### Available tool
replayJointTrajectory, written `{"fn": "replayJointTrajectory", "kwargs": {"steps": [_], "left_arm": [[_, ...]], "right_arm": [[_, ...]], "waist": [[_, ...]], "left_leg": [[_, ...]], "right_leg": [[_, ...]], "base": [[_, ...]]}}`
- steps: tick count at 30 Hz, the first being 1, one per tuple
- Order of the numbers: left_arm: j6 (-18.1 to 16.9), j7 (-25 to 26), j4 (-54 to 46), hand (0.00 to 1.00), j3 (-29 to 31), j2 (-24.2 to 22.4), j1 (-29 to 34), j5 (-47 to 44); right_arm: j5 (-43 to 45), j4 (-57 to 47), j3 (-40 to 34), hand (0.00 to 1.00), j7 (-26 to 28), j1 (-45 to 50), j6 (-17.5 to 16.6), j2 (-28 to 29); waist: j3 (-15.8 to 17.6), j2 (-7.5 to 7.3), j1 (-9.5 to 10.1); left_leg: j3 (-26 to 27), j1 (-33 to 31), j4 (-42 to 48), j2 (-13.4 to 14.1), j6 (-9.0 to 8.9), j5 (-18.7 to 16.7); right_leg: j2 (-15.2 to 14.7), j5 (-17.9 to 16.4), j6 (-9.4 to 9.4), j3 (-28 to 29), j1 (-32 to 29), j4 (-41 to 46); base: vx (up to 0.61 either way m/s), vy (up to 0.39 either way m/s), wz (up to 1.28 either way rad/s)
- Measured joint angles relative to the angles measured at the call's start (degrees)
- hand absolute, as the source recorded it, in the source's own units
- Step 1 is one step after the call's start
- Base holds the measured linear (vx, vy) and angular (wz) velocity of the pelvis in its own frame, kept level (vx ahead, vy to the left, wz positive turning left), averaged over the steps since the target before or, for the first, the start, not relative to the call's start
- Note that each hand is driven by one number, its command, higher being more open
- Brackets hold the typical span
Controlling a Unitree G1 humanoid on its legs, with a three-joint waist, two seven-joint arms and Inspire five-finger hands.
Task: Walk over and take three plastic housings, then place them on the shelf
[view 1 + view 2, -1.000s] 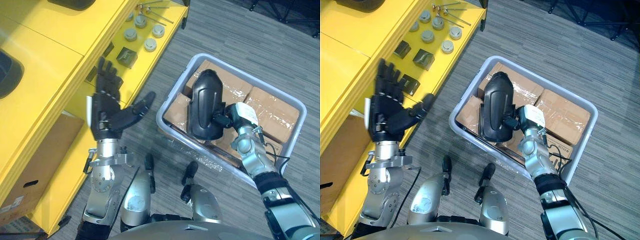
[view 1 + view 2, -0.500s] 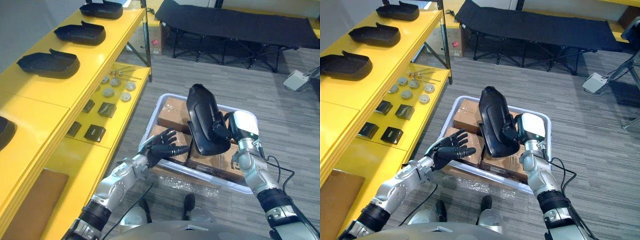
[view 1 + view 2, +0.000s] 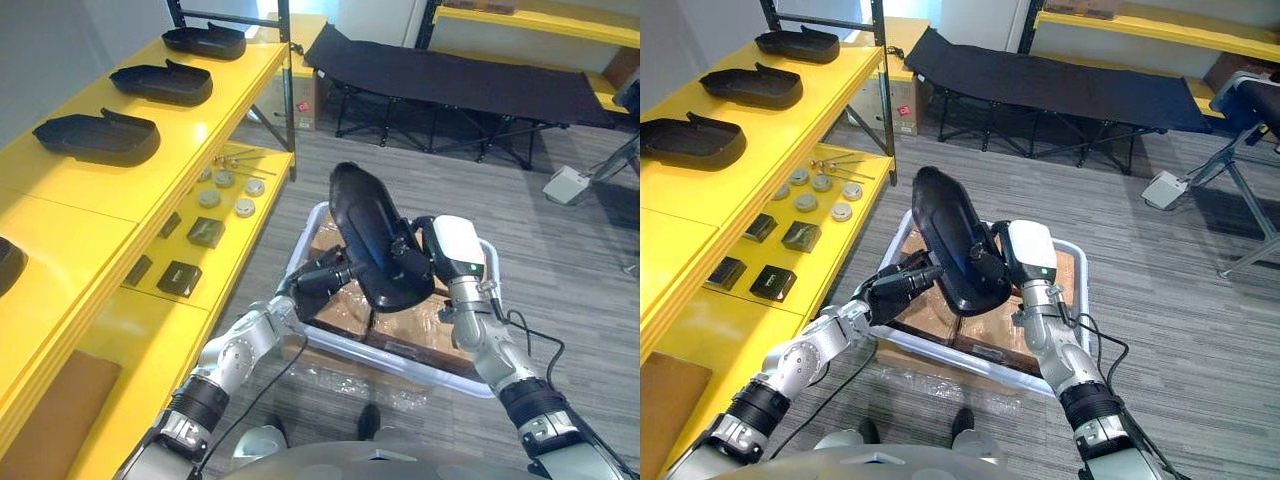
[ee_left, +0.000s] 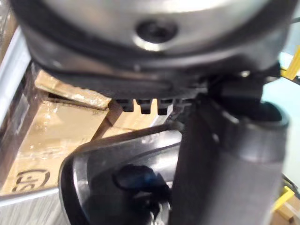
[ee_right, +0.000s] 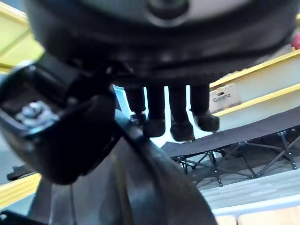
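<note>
Right wrist view: the fingers [image 5: 180,127] curl over the rim of the black plastic housing [image 5: 140,192], with the thumb set against its opposite face, so the right hand [image 3: 416,264] is clamped on the part. The housing is held upright and tilted in the air, above a pale bin [image 3: 392,358] packed with taped cardboard boxes [image 3: 408,326]. The left hand [image 3: 322,278] reaches in from the other side, its fingers [image 4: 140,106] extended and relaxed, their tips at the housing's lower edge; no closed grip is visible there. The bin stands on grey carpet just beside a yellow shelf [image 3: 110,205]. Four more black housings [image 3: 97,138] lie in a row on the shelf's top level. Round metal discs [image 3: 228,190] and dark blocks [image 3: 205,232] sit on the lower level. A black cot [image 3: 460,80] stands beyond the bin.
</note>
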Motion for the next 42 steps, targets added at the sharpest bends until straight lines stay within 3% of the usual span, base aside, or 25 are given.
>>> {"fn": "replayJointTrajectory", "kwargs": {"steps": [13, 20, 21, 29, 42], "left_arm": [[-0.79, 5.00, 5.26, 1.00, 0.23, -3.00, -0.59, 8.51], [-10.84, 6.08, 6.90, 1.00, 0.19, -5.19, -0.64, -1.62], [-12.92, 5.86, 7.06, 0.00, 0.17, -5.66, -0.86, -4.60], [-20.16, 1.43, 8.89, 0.00, -0.28, -6.18, -1.02, -14.45], [-18.31, -1.44, 8.98, 0.00, -0.54, -5.35, -0.69, -6.42]], "right_arm": [[3.57, -5.30, 1.40, 0.00, 0.62, 1.18, -2.25, 2.06], [5.78, -6.74, 4.50, 0.00, 2.83, 5.41, -3.21, 5.55], [5.87, -6.74, 5.18, 0.00, 3.06, 6.07, -3.31, 5.86], [9.58, -6.88, 5.44, 0.00, 1.35, 7.74, -3.28, 8.11], [9.59, -11.28, 6.96, 0.00, -2.17, 14.08, -3.13, 9.90]], "waist": [[-0.12, -0.20, 0.02], [-1.16, -1.79, 0.01], [-1.34, -2.06, -0.04], [-1.58, -2.43, -0.25], [-2.69, -4.28, -0.17]], "left_leg": [[0.60, 0.70, -0.12, -0.03, 0.00, -0.01], [1.22, 1.49, -0.88, -0.20, -0.04, -0.09], [1.23, 1.49, -0.89, -0.17, -0.05, -0.10], [1.39, 1.66, -1.01, -0.15, -0.11, -0.16], [2.06, 2.95, -3.20, -0.71, -0.04, 0.32]], "right_leg": [[0.01, 0.15, -0.05, 0.66, 0.29, -0.01], [-0.01, 0.15, -0.04, 1.46, 0.40, -0.02], [0.01, 0.15, -0.04, 1.46, 0.38, -0.02], [0.02, 0.14, -0.04, 1.54, 0.39, -0.02], [-0.27, 0.11, -0.02, 1.88, 0.44, -0.02]], "base": [[0.00, 0.003, -0.01], [-0.01, 0.009, -0.04], [0.00, 0.000, 0.00], [0.00, 0.000, 0.00], [0.00, 0.005, -0.01]]}}
